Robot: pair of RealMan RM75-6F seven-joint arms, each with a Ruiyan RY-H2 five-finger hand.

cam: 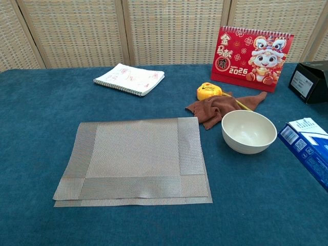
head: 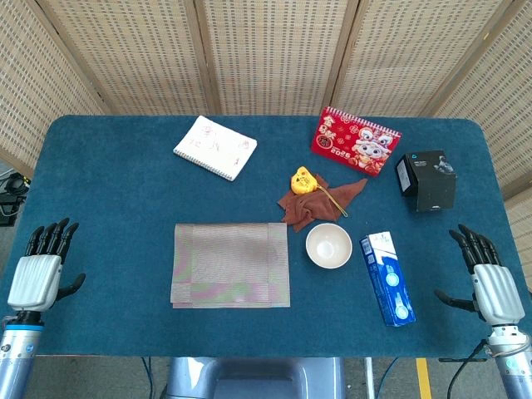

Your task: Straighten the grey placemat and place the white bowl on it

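Note:
The grey placemat (head: 230, 264) (cam: 134, 159) lies near the table's front middle, folded over on itself so a second layer shows along its front edge. The empty white bowl (head: 328, 245) (cam: 249, 131) stands upright on the blue cloth just right of the mat, apart from it. My left hand (head: 40, 271) hovers at the table's front left corner, fingers spread, holding nothing. My right hand (head: 490, 281) is at the front right corner, fingers also spread and empty. Neither hand shows in the chest view.
A blue box (head: 386, 278) (cam: 308, 147) lies right of the bowl. Behind the bowl are a brown cloth (head: 314, 203) (cam: 219, 108) and a yellow toy (head: 302, 180) (cam: 208, 90). Further back stand a red calendar (head: 354, 140) (cam: 254, 52), a black box (head: 426, 179) and a notebook (head: 215, 147) (cam: 129, 79).

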